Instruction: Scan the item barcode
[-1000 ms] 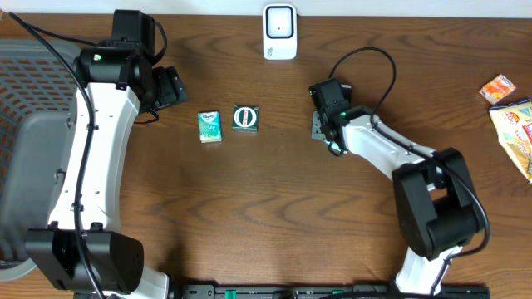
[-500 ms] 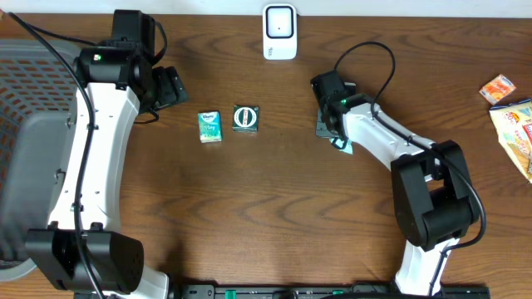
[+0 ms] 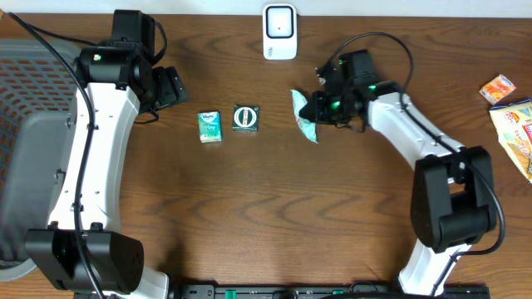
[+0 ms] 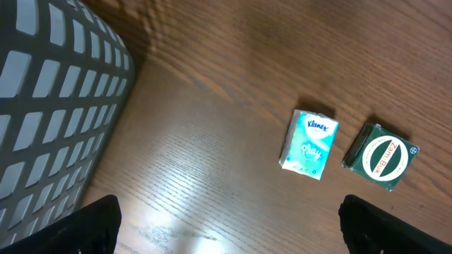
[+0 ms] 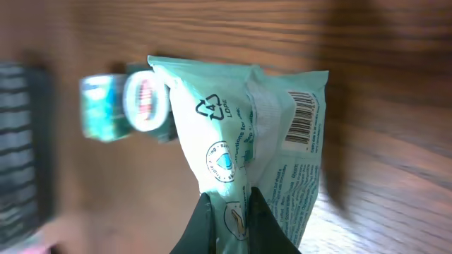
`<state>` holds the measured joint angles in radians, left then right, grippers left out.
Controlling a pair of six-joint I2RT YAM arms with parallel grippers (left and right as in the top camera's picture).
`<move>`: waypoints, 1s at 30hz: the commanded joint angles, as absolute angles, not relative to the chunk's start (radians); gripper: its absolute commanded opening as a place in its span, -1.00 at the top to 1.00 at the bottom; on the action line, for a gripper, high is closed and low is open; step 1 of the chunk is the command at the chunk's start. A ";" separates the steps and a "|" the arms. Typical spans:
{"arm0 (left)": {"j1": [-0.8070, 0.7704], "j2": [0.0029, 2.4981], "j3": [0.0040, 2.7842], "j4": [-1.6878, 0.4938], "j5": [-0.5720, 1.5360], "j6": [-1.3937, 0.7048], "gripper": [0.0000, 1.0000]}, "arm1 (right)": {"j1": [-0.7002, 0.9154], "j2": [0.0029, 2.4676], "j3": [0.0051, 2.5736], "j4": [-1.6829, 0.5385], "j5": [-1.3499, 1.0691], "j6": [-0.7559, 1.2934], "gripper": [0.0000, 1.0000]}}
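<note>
Overhead view shows the surface (image 3: 249,208) with the white scanner (image 3: 280,31) at its far edge, up and left of the right end effector (image 3: 324,108), which sits far nearer it than the wide-open, empty left end effector (image 3: 170,86). The right one pinches the middle of a mint-green pouch (image 3: 305,116), its long axis running straight through the grip. The barcode (image 5: 305,120), near one end of the pouch, likely must turn toward the scanner.

Kleenex pack (image 3: 209,126) beside green box (image 3: 245,117), grey basket (image 3: 29,83), snack packets (image 3: 514,126)
</note>
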<state>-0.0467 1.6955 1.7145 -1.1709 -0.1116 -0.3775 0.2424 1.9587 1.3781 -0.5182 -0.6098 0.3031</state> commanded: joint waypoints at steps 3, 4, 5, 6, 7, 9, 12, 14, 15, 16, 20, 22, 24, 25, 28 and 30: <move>-0.044 1.700 1.717 -1.174 -0.128 -0.376 -0.96 | 0.206 2.036 1.389 -0.507 -0.924 0.246 0.98; -0.044 1.700 1.717 -1.174 -0.128 -0.376 -0.96 | 0.203 2.060 1.388 -0.499 -0.965 0.246 0.98; -0.044 1.700 1.717 -1.174 -0.128 -0.376 -0.96 | 0.198 2.091 1.388 -0.484 -1.020 0.247 0.98; -0.044 1.700 1.717 -1.174 -0.128 -0.376 -0.96 | 0.195 2.118 1.388 -0.465 -1.069 0.249 0.98; -0.044 1.700 1.717 -1.174 -0.128 -0.376 -0.96 | 0.189 2.148 1.388 -0.442 -1.116 0.263 0.98; -0.044 1.700 1.717 -1.174 -0.128 -0.376 -0.96 | 0.171 2.214 1.388 -0.395 -1.159 0.326 0.98; -0.044 1.700 1.717 -1.174 -0.128 -0.376 -0.96 | 0.138 2.255 1.388 -0.385 -1.149 0.340 0.98; -0.044 1.700 1.717 -1.174 -0.128 -0.376 -0.96 | 0.111 2.257 1.388 -0.395 -1.111 0.340 0.98; -0.044 1.700 1.717 -1.174 -0.128 -0.376 -0.96 | 0.098 2.254 1.388 -0.402 -1.092 0.340 0.98; -0.044 1.700 1.717 -1.174 -0.128 -0.376 -0.96 | 0.084 2.247 1.388 -0.410 -1.073 0.340 0.96; -0.044 1.700 1.717 -1.174 -0.128 -0.376 -0.96 | 0.028 2.194 1.388 -0.463 -0.955 0.332 0.86; -0.044 1.700 1.717 -1.174 -0.128 -0.376 -0.95 | 0.006 2.153 1.388 -0.494 -0.912 0.304 0.73; -0.044 1.700 1.717 -1.174 -0.128 -0.376 -0.96 | -0.009 2.113 1.388 -0.516 -0.886 0.282 0.34; -0.044 1.700 1.717 -1.174 -0.128 -0.376 -0.96 | -0.015 2.091 1.388 -0.525 -0.873 0.274 0.09; -0.044 1.700 1.717 -1.174 -0.128 -0.376 -0.96 | -0.013 2.043 1.388 -0.550 -0.815 0.264 -0.49; -0.044 1.700 1.717 -1.174 -0.128 -0.376 -0.96 | -0.005 2.032 1.388 -0.567 -0.780 0.263 -0.56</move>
<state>-0.0467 1.6955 1.7145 -1.1706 -0.1112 -0.3775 -0.0212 2.0815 1.3808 -0.5503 -0.8658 0.2874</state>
